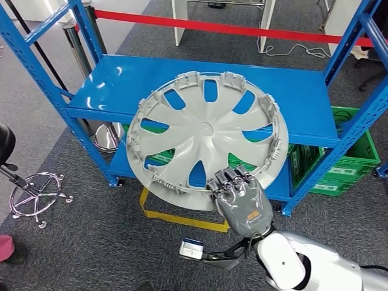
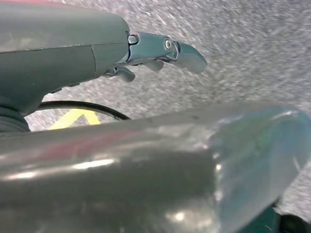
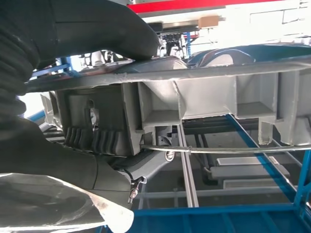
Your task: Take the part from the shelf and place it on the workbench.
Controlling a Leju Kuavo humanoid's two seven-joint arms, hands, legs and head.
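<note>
Hubcap [image 1: 207, 130]: a grey plastic wheel cover, inner side up, gripped at its near rim and held over the front edge of the blue shelf; most of the disc hangs out from the hand toward the rack.
Right hand [image 1: 242, 197]: nearest thing to the camera; its fingers [image 1: 231, 177] fold over the near rim from above, and in the right wrist view the dark fingers lie on top with the thumb under the ribbed edge, so it pinches the hubcap.
Left hand [image 2: 161, 51]: hangs over grey carpet, fingers slightly apart, holding nothing.
Key relation: the disc lies away from the right hand's fingers, forward and to the robot's left, roughly level; being round it has no long axis. The right hand is the one on it, so carrying it falls to that arm, and a one-edge grip probably lets the far side droop.
Shelf [image 1: 114, 85]: blue metal rack, green crates [image 1: 357, 163] beneath.
Worktop: cannot tell where it stands.
Beyond: a red barrier tape [image 1: 228, 28].
</note>
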